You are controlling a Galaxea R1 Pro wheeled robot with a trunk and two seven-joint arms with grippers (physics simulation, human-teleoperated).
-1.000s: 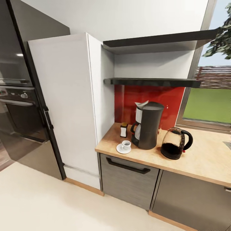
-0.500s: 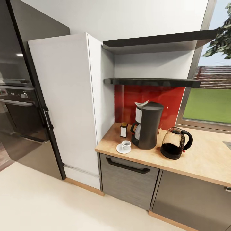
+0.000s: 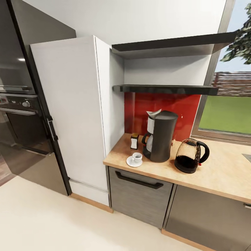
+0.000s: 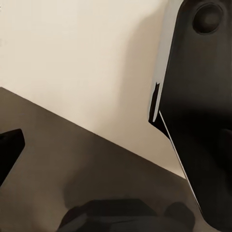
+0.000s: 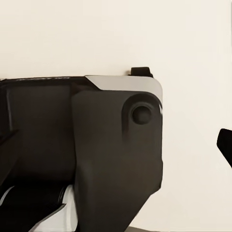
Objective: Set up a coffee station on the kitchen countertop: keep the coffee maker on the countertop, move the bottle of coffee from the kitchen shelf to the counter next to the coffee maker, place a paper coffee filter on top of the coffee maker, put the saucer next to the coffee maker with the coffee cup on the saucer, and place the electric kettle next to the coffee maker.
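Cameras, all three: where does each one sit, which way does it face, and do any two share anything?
Head view: high, facing forward and down at the counter with the coffee maker; no arms.
Left wrist view: pointing down at pale floor, dark robot body alongside.
Right wrist view: same, robot body.
Both wrist views share the floor.

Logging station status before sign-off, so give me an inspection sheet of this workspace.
Surface: wooden countertop.
Job's things: coffee maker upright, paper filter on top; coffee cup on saucer, coffee bottle and electric kettle beside the maker.
Clutter: nothing seen.
Pincers: fingertip at the left wrist view's edge and the right's; open or shut cannot be told.
Cables: nothing seen.
Surroundings: dark shelves, red backsplash, window, oven.
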